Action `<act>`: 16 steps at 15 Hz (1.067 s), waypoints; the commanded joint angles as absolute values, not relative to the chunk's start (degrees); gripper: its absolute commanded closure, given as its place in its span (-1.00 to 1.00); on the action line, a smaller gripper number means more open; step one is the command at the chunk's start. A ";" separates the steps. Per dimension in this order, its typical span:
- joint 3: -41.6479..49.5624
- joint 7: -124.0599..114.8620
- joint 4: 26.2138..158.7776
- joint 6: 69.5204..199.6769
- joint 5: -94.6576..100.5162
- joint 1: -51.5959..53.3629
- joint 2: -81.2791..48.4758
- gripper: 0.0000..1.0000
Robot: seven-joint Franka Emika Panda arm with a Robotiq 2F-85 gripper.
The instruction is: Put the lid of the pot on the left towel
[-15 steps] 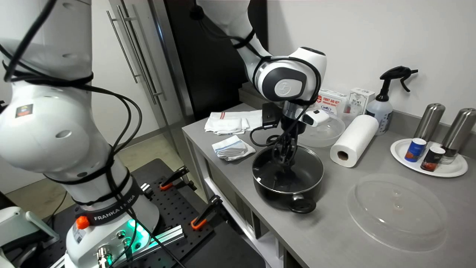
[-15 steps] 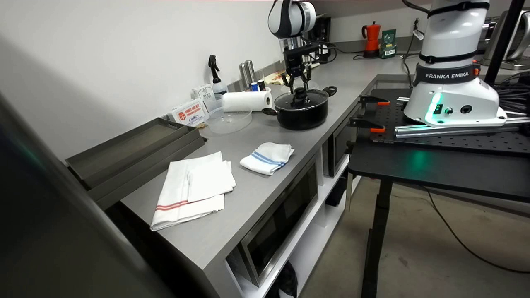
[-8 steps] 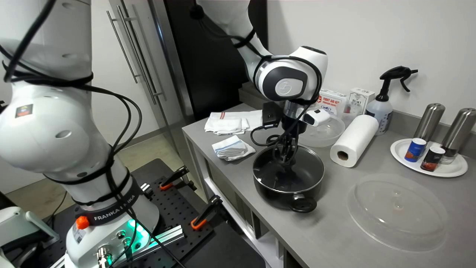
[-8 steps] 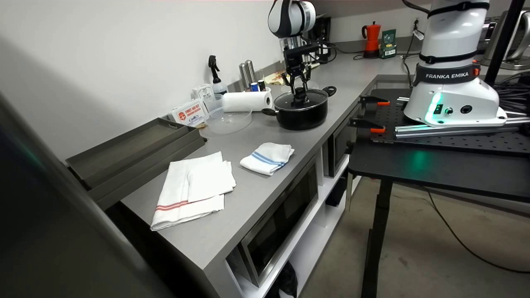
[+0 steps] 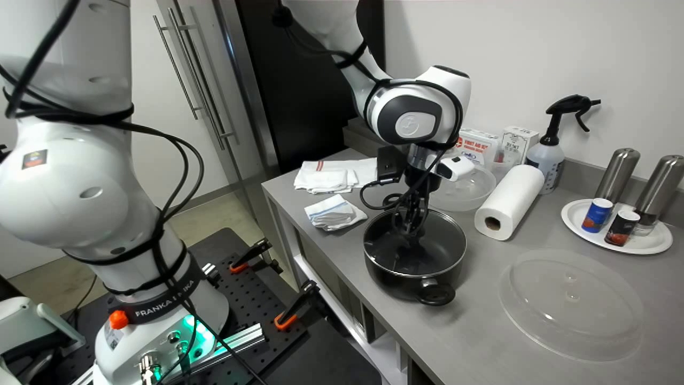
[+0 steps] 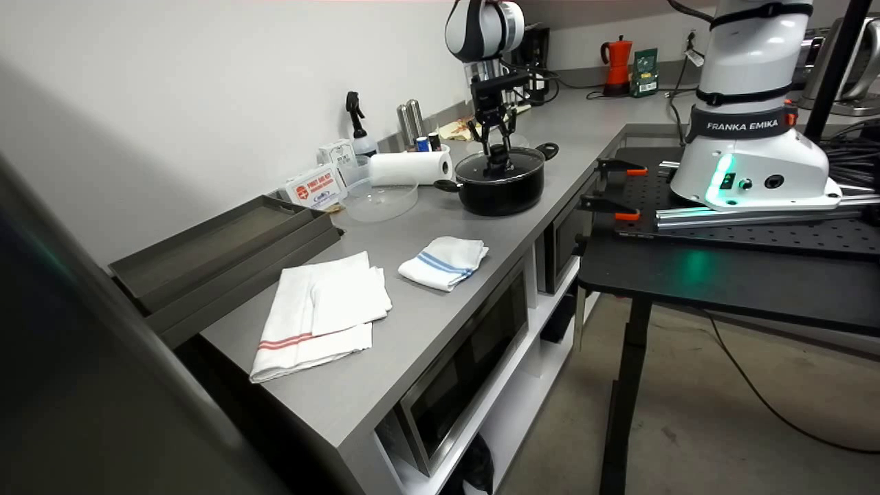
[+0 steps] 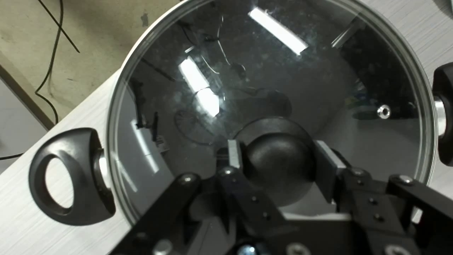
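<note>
Pinching the knob (image 7: pixel 279 170) of the lid (image 7: pixel 283 88) from both sides, the pincer (image 7: pixel 281 156) points down beneath the bent arm (image 5: pixel 417 115); the lid sits on the pot (image 6: pixel 502 197), near the open edge of the worktop (image 5: pixel 475 331).

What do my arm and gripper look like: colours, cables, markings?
The smooth, rounded white arm carries black cables tied with black bands. A dark curved collar at its base reads FRANKA EMIKA, above a glowing green strip. The black, angular gripper has jointed links, round silvery screw heads, and jaws faced with flat grey pads.
</note>
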State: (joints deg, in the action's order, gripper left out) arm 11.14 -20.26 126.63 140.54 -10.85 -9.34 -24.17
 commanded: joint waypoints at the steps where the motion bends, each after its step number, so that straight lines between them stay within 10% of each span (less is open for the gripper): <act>1: 11.82 -19.92 128.38 140.56 -10.55 -9.07 -20.71 0.49; 16: 14.01 -19.79 130.06 138.78 -6.56 -9.69 -11.29 0.49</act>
